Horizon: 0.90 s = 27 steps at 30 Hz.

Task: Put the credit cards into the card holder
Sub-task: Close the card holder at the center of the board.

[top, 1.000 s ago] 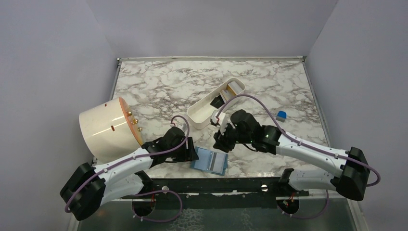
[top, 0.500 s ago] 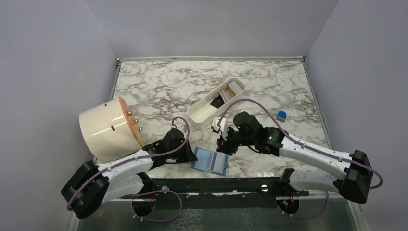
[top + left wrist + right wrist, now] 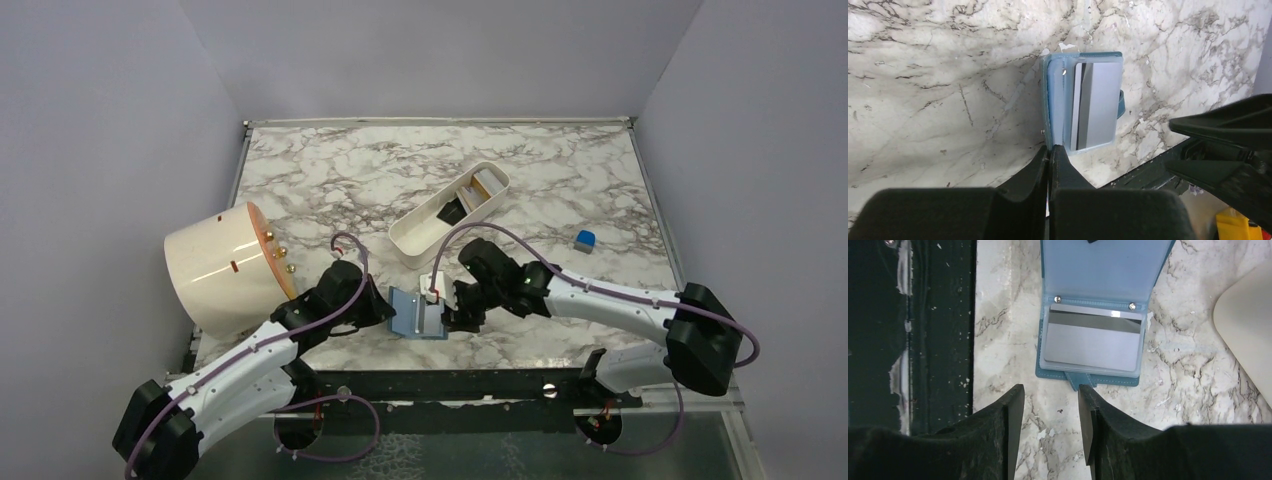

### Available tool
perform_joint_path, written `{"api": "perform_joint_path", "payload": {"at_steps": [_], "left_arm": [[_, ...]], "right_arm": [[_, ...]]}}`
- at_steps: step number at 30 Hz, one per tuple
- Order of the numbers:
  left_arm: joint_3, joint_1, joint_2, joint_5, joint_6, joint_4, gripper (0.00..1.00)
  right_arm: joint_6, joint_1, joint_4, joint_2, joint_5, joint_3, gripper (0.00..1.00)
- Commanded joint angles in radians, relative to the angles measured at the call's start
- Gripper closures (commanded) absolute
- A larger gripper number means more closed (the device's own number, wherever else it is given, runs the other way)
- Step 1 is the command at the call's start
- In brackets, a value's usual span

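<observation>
The marble worktop (image 3: 330, 180) carries a cream drum (image 3: 215, 265) tipped on its side, well to the left of the card holder (image 3: 415, 315). A long white tray (image 3: 420, 237) lies just beyond the holder, and a small blue cube (image 3: 585, 239) sits well off to its right. The holder itself lies open by the worktop's near edge. The left pincer (image 3: 1050, 149) is pressed shut at the holder's left edge, apparently nipping that leaf. The right pincer (image 3: 1050, 390) hovers just beside the holder's snap tab (image 3: 1078, 380), jaws half apart and empty.

More credit cards (image 3: 480, 185) sit in the tray, so the job looks only partly done. The left pincer's hold is thin: if it slips, the leaf could flop over the pockets, or the holder could skid on the smooth marble as a card is pushed in.

The holder is teal outside and paler blue inside, its clear pockets fastened by two small rivets (image 3: 1058, 299). One pale grey card (image 3: 1093, 342) with a dark stripe sits fully inside the right-hand pocket.
</observation>
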Motion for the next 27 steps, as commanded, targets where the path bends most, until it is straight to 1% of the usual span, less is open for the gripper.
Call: {"api": "perform_joint_path", "payload": {"at_steps": [1, 4, 10, 14, 23, 27], "left_arm": [[-0.004, 0.012, -0.050, -0.053, 0.007, -0.037, 1.00], [0.002, 0.013, -0.035, -0.053, 0.016, -0.038, 1.00], [-0.002, 0.013, -0.015, -0.049, 0.014, -0.034, 1.00], [-0.005, 0.013, -0.022, -0.054, 0.014, -0.032, 1.00], [-0.005, 0.013, -0.017, -0.057, 0.021, -0.027, 1.00], [0.000, 0.013, -0.013, -0.062, 0.022, -0.033, 1.00]], "right_arm": [[-0.078, 0.004, 0.136, 0.065, -0.014, -0.035, 0.56], [-0.081, 0.004, 0.215, 0.106, 0.010, -0.061, 0.56], [-0.121, 0.004, 0.259, 0.176, 0.018, -0.072, 0.58], [-0.124, 0.003, 0.314, 0.194, 0.089, -0.092, 0.58], [-0.143, 0.002, 0.285, 0.262, 0.142, -0.065, 0.59], [-0.151, 0.002, 0.273, 0.276, 0.173, -0.057, 0.63]]}}
